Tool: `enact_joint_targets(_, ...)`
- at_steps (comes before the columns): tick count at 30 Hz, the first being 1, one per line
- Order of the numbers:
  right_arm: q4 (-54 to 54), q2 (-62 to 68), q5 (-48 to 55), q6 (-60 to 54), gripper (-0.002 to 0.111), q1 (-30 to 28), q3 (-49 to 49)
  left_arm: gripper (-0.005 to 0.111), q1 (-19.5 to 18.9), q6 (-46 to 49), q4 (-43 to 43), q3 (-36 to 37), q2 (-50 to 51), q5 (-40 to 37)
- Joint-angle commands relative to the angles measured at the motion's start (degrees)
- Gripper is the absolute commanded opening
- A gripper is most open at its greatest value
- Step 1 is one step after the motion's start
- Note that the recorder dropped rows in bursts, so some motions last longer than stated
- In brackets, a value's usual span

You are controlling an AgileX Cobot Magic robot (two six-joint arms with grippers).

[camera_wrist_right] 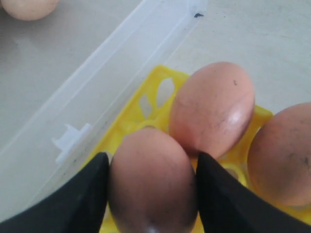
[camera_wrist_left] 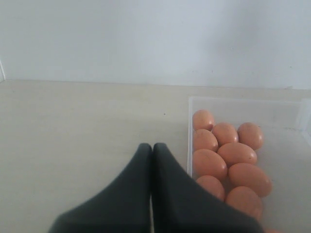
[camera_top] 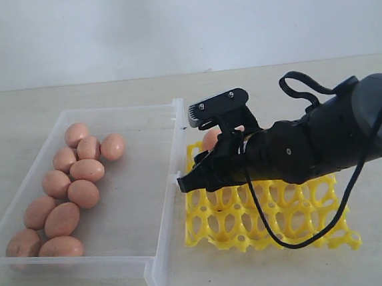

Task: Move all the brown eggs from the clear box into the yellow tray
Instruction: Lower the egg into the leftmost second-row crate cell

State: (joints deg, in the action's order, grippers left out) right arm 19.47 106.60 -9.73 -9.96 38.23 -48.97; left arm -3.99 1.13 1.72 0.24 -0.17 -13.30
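Note:
Several brown eggs (camera_top: 83, 193) lie along the left side of the clear box (camera_top: 168, 160). The yellow tray (camera_top: 298, 215) sits just right of the box. My right gripper (camera_top: 206, 173) hangs over the tray's back-left part. In the right wrist view it (camera_wrist_right: 153, 167) is shut on a brown egg (camera_wrist_right: 153, 187) above the yellow tray (camera_wrist_right: 141, 109), close to two eggs (camera_wrist_right: 214, 109) (camera_wrist_right: 282, 155) seated in cups. My left gripper (camera_wrist_left: 152, 147) is shut and empty over bare table, beside the clear box (camera_wrist_left: 189, 127) and its eggs (camera_wrist_left: 236, 153). It does not show in the exterior view.
The box's low wall and clip tab (camera_wrist_right: 70, 141) run close along the tray's edge. A black cable (camera_top: 272, 233) loops from the right arm across the tray's open cups. Pale wooden tabletop (camera_top: 253, 84) stretches behind both containers up to a white wall.

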Motion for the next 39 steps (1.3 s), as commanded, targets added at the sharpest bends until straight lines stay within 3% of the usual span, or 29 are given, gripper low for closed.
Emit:
enact_joint_targets(1, 0.4, -0.9, 1.8, 0.6, 0.05, 0.0, 0.2, -0.004, 0.0, 0.0, 0.3, -0.2, 0.2, 0.0)
enact_joint_targets(13, 1.3, -0.9, 1.3, 1.0, 0.05, 0.1, 0.2, -0.004, 0.0, 0.0, 0.3, -0.2, 0.2, 0.0)
enact_joint_targets(19, 1.3, -0.9, 1.8, 1.1, 0.071, 0.1, 0.2, -0.004, 0.0, 0.0, 0.3, -0.2, 0.2, 0.0)
enact_joint_targets(39, 1.3, -7.8, -0.2, 3.0, 0.071, 0.1, 0.2, -0.004, 0.0, 0.0, 0.3, -0.2, 0.2, 0.0)
